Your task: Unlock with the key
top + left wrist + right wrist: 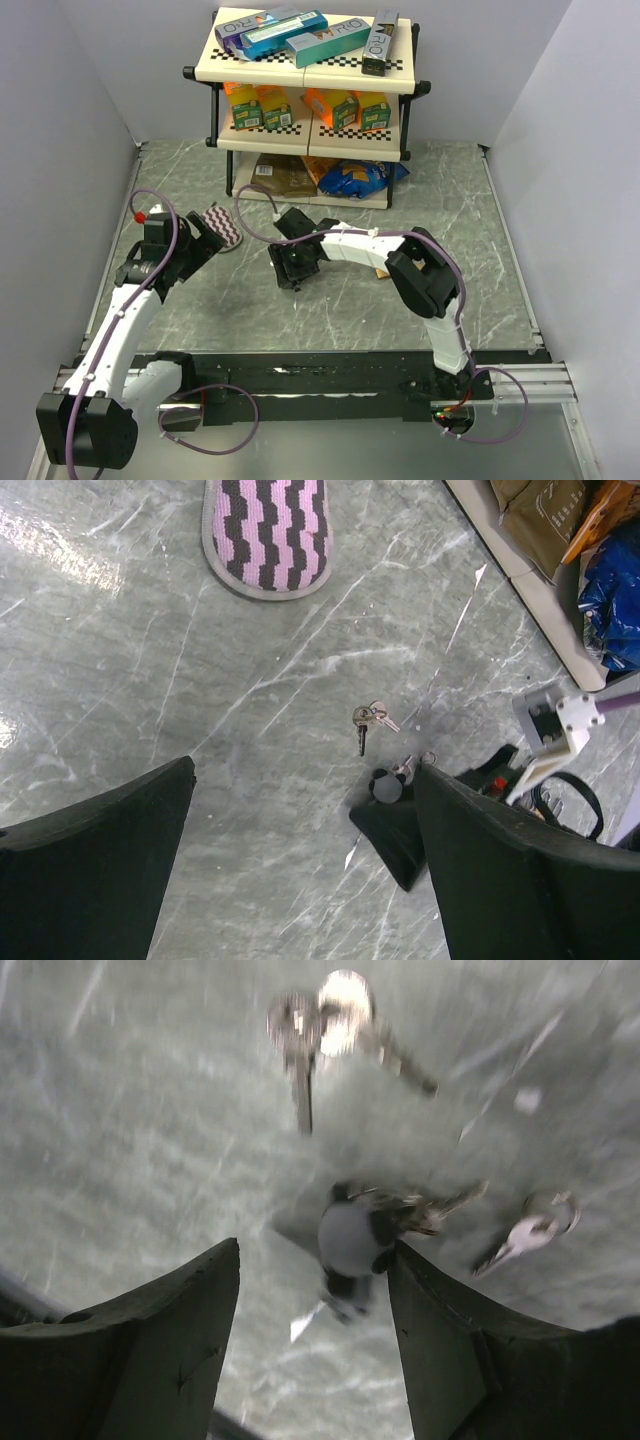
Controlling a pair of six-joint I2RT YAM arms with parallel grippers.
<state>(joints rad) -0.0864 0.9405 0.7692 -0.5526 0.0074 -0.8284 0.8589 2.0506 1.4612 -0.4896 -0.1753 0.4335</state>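
Where the right end effector (312,1252) hangs: low over the bench (230,315), fingers spread wide, gripping nothing.
Lock: a small round lock (350,1240) lies on the bench between those fingers, close against the one on the picture's right; blur hides whether they touch.
Keys: a key bunch (320,1020) lies just ahead of the right end effector's fingertips, apart from the lock; a single key (520,1232) on a ring lies just outside the same finger.
Left end effector (305,770): wide, holding nothing, with lock and key bunch ahead of it and slightly to its right.
Slipper: a pink zigzag slipper (265,530) lies farther ahead of the left end effector.
Shelf rack (310,72): well beyond both end effectors. The top shelf carries flat boxes (285,30), the middle one orange-and-green cartons (300,108), the bottom one a brown bag (280,175) and a blue bag (355,178).
Edges and room: bare marble bench lies on every side of the right end effector; walls stand close along the bench's left and right edges.
Writing: large letters like RIO on a teal box (381,35) on the top shelf.
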